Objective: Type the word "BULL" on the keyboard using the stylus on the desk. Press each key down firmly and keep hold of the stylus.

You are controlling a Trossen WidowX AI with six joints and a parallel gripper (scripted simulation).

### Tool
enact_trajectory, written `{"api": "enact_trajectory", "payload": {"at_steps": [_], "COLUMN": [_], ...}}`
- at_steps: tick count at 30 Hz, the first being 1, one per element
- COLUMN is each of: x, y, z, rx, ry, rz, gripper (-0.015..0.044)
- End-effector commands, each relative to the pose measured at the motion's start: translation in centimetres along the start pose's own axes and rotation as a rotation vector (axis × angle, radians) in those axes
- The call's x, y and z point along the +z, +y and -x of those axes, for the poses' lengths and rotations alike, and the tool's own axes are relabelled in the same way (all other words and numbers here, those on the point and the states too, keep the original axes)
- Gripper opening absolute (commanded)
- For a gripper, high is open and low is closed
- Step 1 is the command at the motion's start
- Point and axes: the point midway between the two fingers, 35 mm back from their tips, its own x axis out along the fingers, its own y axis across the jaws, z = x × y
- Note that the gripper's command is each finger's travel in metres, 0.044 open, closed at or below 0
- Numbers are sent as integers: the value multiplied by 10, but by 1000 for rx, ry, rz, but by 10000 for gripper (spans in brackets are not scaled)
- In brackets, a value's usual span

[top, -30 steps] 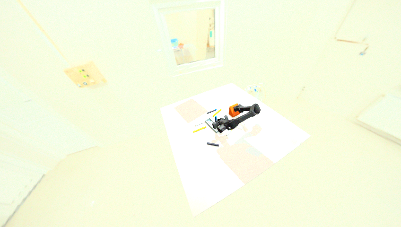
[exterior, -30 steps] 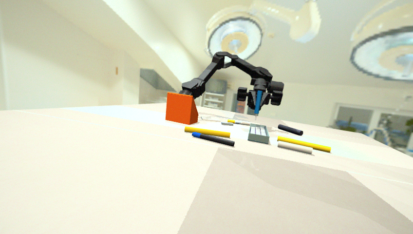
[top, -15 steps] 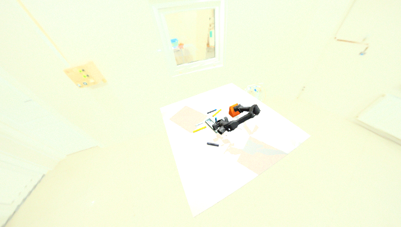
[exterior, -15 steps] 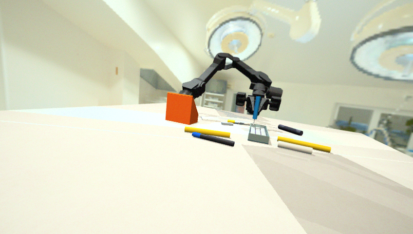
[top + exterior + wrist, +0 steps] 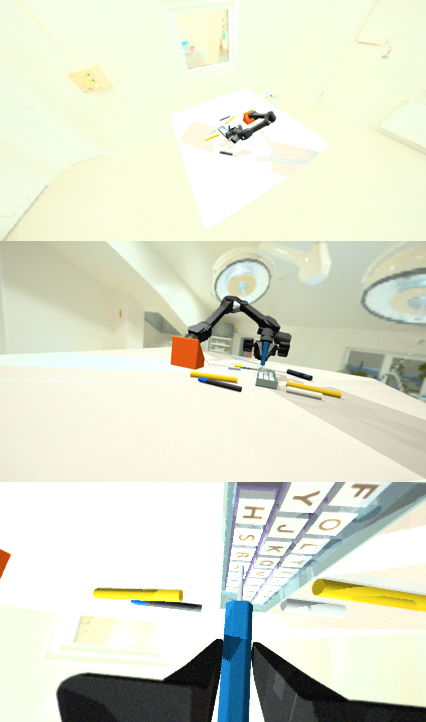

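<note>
The grey-green keyboard (image 5: 221,128) (image 5: 266,383) (image 5: 229,512) has rows of white letter keys. My gripper (image 5: 263,356) (image 5: 236,647) is shut on the blue stylus (image 5: 229,127) (image 5: 264,349) (image 5: 237,622), which points down with its thin grey tip over the keyboard. In the wrist view the tip overlaps the left column of keys, just past the B key (image 5: 241,554), and covers part of the key beyond it. The H key (image 5: 254,513) and S key (image 5: 246,537) are visible nearer the camera. Whether the tip touches a key cannot be told.
An orange block (image 5: 247,117) (image 5: 183,353) stands at the arm's base. A yellow rod (image 5: 213,376) (image 5: 137,594) and a blue-capped black pen (image 5: 221,384) lie on one side. Another yellow rod (image 5: 212,137) (image 5: 313,389) and a white rod (image 5: 304,392) lie opposite. A black rod (image 5: 225,153) (image 5: 299,374) lies farther off.
</note>
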Motion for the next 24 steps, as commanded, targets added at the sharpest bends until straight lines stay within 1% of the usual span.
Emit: {"api": "enact_trajectory", "payload": {"at_steps": [1,24], "x": [2,10], "y": [0,0], "z": [-2,-7], "rx": [-1,-1], "ry": [8,7], "rz": [-2,-2], "gripper": [81,81]}}
